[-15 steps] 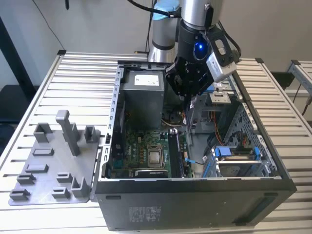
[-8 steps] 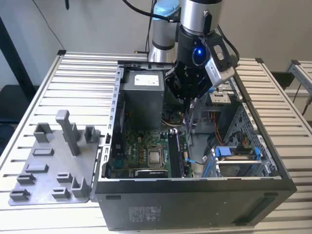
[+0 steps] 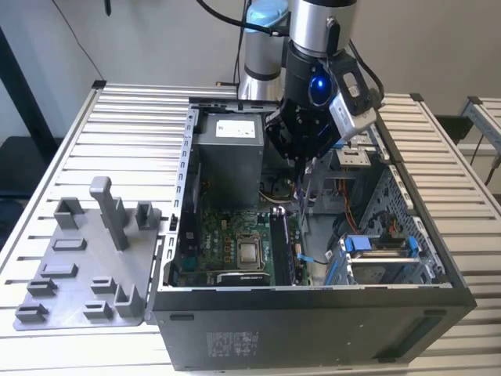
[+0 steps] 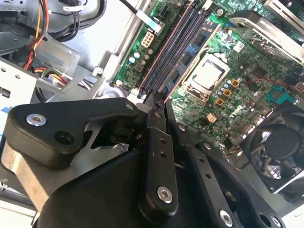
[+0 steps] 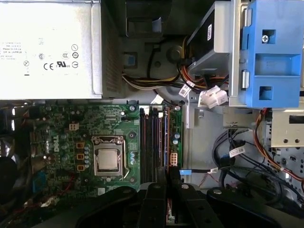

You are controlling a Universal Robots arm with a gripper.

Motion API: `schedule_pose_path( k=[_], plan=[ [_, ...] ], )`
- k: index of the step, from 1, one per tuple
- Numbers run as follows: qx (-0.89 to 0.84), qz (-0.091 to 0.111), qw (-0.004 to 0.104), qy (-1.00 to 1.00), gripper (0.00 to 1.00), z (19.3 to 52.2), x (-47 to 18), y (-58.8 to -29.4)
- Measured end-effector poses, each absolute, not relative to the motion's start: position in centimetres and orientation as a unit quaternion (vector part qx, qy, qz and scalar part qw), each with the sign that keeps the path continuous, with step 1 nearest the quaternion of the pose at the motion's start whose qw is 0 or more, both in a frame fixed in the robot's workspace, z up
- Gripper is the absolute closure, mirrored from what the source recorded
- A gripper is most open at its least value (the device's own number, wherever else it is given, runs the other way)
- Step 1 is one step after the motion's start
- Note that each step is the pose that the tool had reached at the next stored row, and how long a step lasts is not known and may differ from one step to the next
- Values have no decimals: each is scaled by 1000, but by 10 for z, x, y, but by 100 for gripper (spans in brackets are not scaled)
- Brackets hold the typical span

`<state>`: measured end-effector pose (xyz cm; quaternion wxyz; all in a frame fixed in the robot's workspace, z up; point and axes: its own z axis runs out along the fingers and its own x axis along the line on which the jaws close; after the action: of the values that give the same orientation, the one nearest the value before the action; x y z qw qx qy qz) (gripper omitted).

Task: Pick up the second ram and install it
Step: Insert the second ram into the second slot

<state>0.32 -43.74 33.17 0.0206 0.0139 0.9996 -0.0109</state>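
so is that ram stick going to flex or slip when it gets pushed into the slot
Probably stiff: the second ram hangs straight, edge-on, from the gripper with no visible sag. Likely light, being so thin. Possibly fragile if pushed off-line, since the motherboard slots look narrow.

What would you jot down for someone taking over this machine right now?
Tool: shut on the second ram, which hangs edge-on and upright below it.
Position: inside the open computer case, above the memory slots that run beside the processor.
Done: the ram is picked up and brought over the board.
Left: it is not yet seated in a slot; its lower end looks just short of the board in the exterior view.
The grey tray sits outside the case, on the exterior view's left.
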Motion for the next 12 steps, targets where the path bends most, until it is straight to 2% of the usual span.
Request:
schedule_pose_path(
  k=[12],
  plan=[
    [14, -10, 20, 1000, 86, 312, 3, -438]
  ],
)
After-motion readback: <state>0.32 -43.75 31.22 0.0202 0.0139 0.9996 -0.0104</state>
